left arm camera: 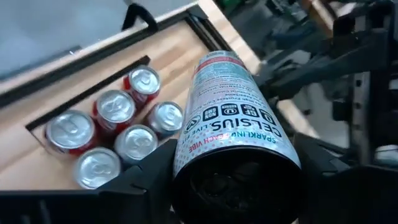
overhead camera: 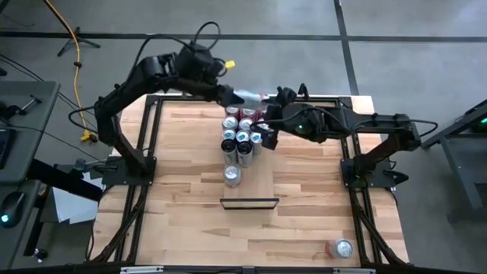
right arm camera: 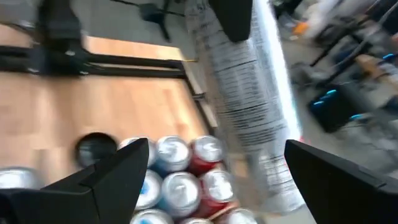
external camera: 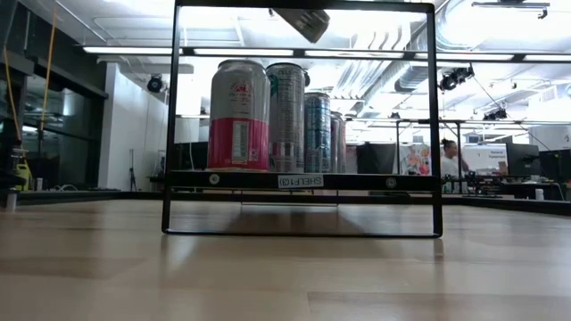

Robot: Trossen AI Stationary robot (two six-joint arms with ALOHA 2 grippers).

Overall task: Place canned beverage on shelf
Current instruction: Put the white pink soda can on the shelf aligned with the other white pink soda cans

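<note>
The Celsius can (left arm camera: 235,118) is held off the table, clamped at its top end between the two fingers of the left gripper (overhead camera: 233,96), lying nearly level with its other end pointing toward the right arm. In the high view it hangs over the far end of the shelf (overhead camera: 262,179), above the back row of the cans standing there. The right gripper (overhead camera: 272,105) sits at the can's free end; its fingers (right arm camera: 112,180) are spread wide to either side of the can, apart from it, gripping nothing.

Directly beneath both grippers is the cluster of standing cans (overhead camera: 242,131), red and blue ones packed touching in rows on the shelf. One more silver-topped can (overhead camera: 232,175) stands alone on the shelf, nearer the front than the cluster and well clear of either gripper. The shelf's dark strip (overhead camera: 249,203) closes its front end. In the low view the shelf's black frame (external camera: 434,125) surrounds the row of cans, the pink-and-white can (external camera: 238,116) foremost. A lone can (overhead camera: 342,248) stands far off at the table's (overhead camera: 183,221) front right corner.
</note>
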